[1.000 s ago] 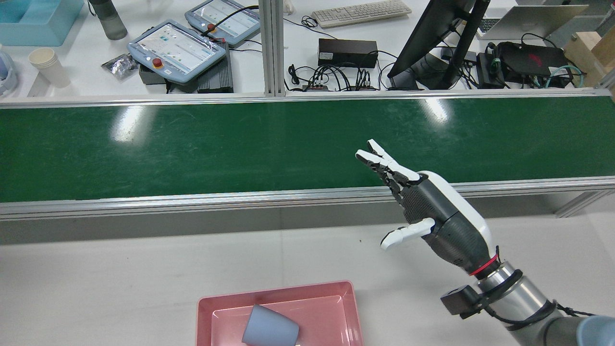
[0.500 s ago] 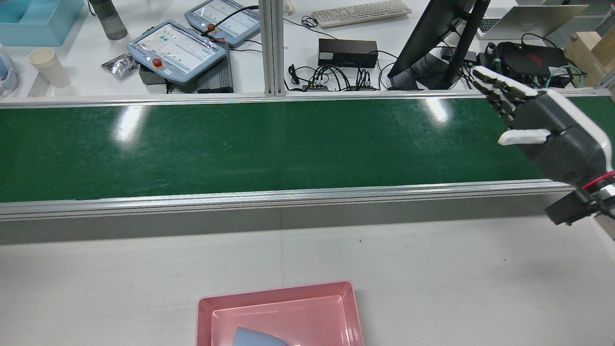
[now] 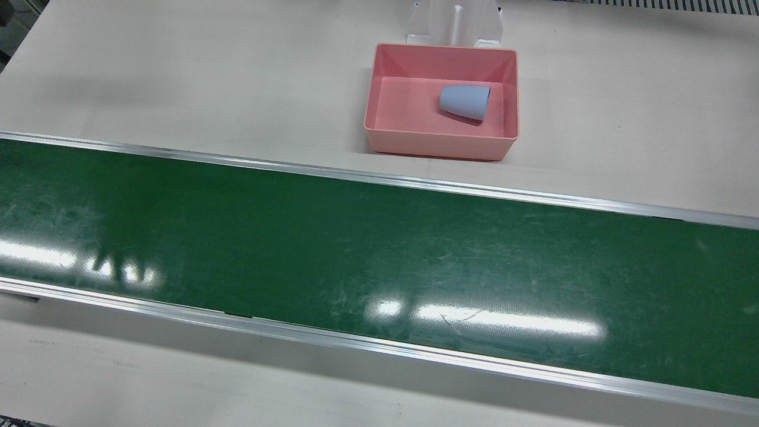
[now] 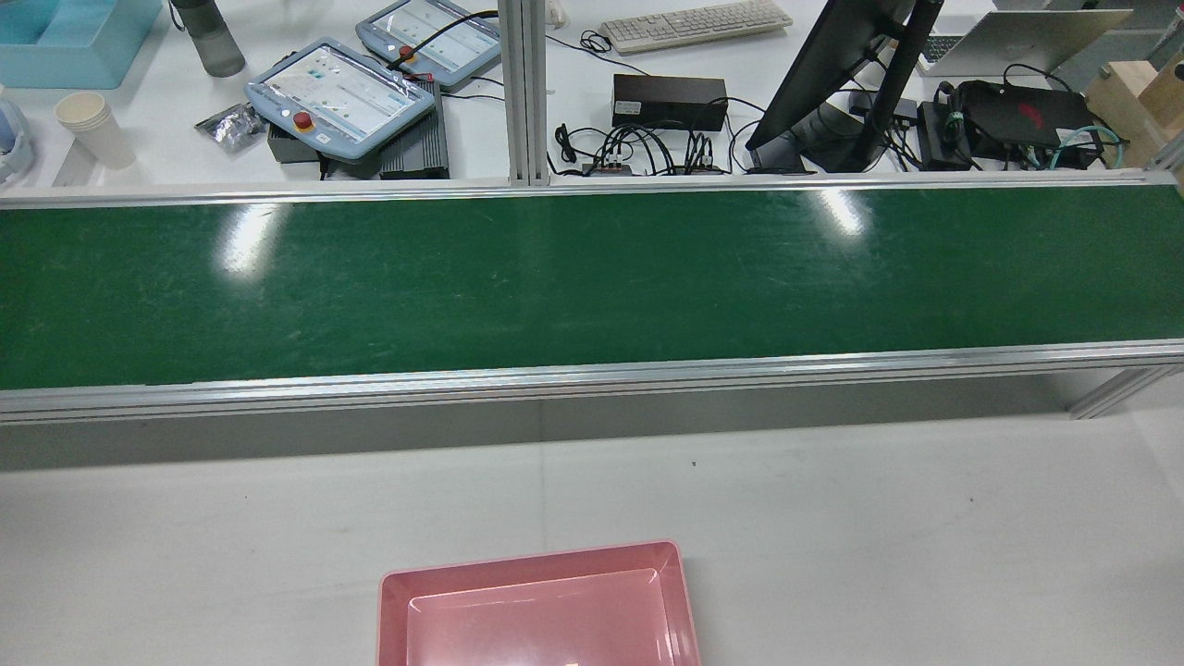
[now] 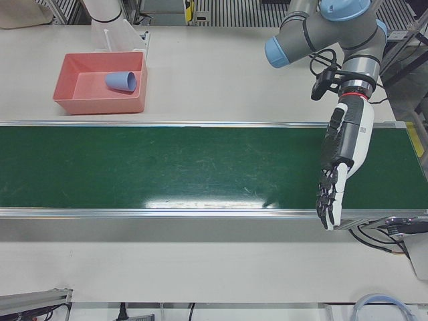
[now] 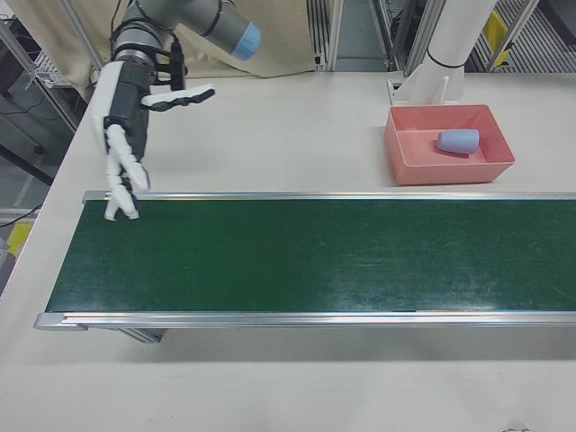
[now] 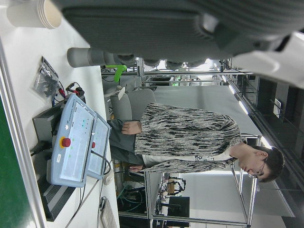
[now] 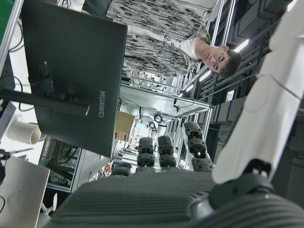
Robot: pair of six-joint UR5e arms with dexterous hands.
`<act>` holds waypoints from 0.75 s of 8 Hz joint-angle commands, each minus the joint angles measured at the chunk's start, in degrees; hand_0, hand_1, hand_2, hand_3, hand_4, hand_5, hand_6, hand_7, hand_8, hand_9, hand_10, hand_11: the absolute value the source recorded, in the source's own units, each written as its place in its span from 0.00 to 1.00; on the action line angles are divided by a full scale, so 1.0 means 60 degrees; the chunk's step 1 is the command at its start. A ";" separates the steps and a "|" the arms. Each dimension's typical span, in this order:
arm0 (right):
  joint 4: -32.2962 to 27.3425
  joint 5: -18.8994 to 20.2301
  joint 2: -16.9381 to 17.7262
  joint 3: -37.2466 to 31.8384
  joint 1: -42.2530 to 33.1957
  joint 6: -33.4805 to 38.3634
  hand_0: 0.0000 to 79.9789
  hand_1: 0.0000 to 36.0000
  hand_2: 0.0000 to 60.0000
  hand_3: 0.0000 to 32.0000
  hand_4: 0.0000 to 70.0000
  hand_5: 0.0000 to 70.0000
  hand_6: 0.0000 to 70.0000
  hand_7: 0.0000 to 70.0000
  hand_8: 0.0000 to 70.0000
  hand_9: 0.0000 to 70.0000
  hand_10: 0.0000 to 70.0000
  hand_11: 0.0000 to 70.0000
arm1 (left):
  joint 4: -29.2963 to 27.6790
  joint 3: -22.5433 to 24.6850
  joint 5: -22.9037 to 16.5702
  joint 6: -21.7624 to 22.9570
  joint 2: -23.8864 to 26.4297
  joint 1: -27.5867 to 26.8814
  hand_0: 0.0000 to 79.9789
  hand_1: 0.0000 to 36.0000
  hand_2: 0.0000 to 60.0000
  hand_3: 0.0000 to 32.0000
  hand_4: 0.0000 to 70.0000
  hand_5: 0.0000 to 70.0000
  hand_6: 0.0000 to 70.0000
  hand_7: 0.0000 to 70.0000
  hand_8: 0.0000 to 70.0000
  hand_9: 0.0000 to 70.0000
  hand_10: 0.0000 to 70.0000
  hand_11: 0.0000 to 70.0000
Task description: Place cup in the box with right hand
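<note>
Behind the belt (image 4: 592,277), the monitor (image 8: 71,80) reads HUAWEI. Right hand (image 6: 126,135), gone from the rear view, and left hand (image 5: 341,160) hang with fingers spread, empty; cup (image 3: 465,101) lies in box (image 3: 442,145).

Blue cup (image 3: 465,101) lies on its side inside pink box (image 3: 441,145).

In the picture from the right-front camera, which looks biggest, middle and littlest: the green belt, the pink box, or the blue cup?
Largest to smallest in the right-front view:
1. green belt, stretching across nearly the whole picture
2. pink box
3. blue cup, lying on its side inside the box

The belt sits nearer the camera, but the gaps are plain.
</note>
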State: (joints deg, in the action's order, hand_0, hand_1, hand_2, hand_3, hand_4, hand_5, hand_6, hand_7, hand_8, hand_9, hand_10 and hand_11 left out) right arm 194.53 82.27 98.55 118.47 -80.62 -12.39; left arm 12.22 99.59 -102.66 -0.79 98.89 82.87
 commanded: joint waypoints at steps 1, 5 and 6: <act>-0.1935 0.1303 0.0156 -0.2236 -0.1899 0.0569 0.57 0.28 0.00 0.00 0.00 0.07 0.09 0.29 0.13 0.22 0.03 0.06 | 0.0000 0.0014 0.0000 0.0000 -0.0002 0.0002 0.00 0.00 0.00 0.00 0.00 0.00 0.00 0.00 0.00 0.00 0.00 0.00; -0.3107 0.1259 0.0085 -0.3892 -0.1782 0.0761 0.54 0.23 0.00 0.00 0.00 0.06 0.10 0.34 0.16 0.26 0.05 0.08 | 0.0000 0.0014 0.0000 0.0000 -0.0002 0.0002 0.00 0.00 0.00 0.00 0.00 0.00 0.00 0.00 0.00 0.00 0.00 0.00; -0.3110 0.1259 0.0070 -0.3808 -0.1826 0.0762 0.56 0.24 0.00 0.00 0.00 0.07 0.10 0.35 0.16 0.27 0.04 0.07 | 0.0000 0.0014 0.0000 0.0000 -0.0002 0.0002 0.00 0.00 0.00 0.00 0.00 0.00 0.00 0.00 0.00 0.00 0.00 0.00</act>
State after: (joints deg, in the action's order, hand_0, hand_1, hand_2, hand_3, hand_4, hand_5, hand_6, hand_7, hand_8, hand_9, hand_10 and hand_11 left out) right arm 178.07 89.89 99.31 97.81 -91.39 -8.10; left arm 12.22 99.64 -102.66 -0.79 98.88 82.88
